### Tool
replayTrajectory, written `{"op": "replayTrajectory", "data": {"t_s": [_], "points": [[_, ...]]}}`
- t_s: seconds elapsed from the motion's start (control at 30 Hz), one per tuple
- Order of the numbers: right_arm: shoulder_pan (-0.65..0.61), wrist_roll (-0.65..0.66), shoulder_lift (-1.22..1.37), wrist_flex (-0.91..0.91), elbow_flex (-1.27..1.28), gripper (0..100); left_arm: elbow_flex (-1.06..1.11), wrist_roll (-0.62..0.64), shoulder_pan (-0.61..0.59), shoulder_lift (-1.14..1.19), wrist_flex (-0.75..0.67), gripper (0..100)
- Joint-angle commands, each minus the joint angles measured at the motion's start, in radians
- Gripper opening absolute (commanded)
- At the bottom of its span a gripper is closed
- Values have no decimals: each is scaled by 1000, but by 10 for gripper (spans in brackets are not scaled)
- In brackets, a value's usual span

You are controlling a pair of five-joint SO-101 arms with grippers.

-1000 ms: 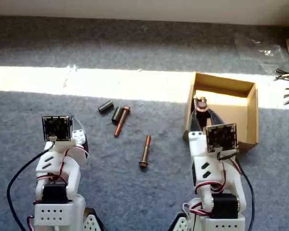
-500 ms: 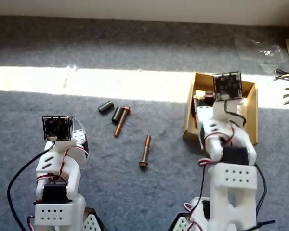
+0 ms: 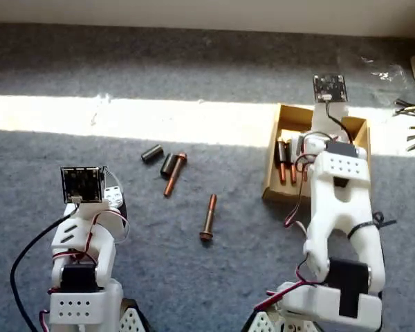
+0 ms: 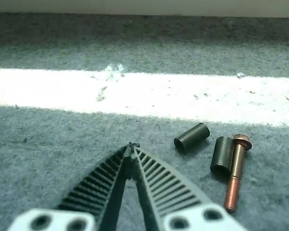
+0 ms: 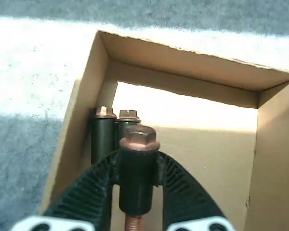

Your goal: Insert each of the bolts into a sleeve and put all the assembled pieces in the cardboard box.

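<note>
My right gripper (image 5: 136,180) is shut on an assembled piece (image 5: 136,173), a copper bolt inside a dark sleeve, held over the cardboard box (image 5: 192,62). Two assembled pieces (image 5: 102,134) lie side by side against one box wall; from above they show at the box's left side (image 3: 282,160). My left gripper (image 4: 131,153) is shut on nothing, low over the grey carpet. Ahead of it lie a loose dark sleeve (image 4: 191,137), a second sleeve (image 4: 222,154) and a copper bolt (image 4: 235,173) beside it. Another bolt (image 3: 208,217) lies alone mid-carpet.
A bright sunlit band (image 3: 124,119) crosses the carpet behind the parts. Metal tools (image 3: 413,124) and a clear plastic bag (image 3: 373,69) lie at the far right. The left arm (image 3: 83,228) stands near the front left.
The right arm has stretched forward over the box, carrying its assembled piece from the near left corner to above the inside. The left arm has not moved.
</note>
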Motion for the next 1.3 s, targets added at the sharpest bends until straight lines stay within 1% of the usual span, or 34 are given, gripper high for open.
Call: {"op": "replayTrajectory", "data": {"t_s": [0.0,0.23,0.5,0.63,0.83,1.07,1.27], "points": [[31,11,108,-10,-148,6,-5,-6,25,-16,-20,6],[45,11,320,-10,-283,6,-5,-6,24,-16,-20,6],[47,11,415,-10,-332,7,-4,-6,22,-16,-20,7],[45,11,418,-10,-332,18,-4,-6,22,-16,-20,7],[45,11,417,-7,-332,165,-4,-6,22,-16,-20,7],[45,11,398,-5,-332,170,-4,-6,19,-16,-20,7],[31,8,213,-5,-325,170,1,-6,19,-16,-20,6]]}}
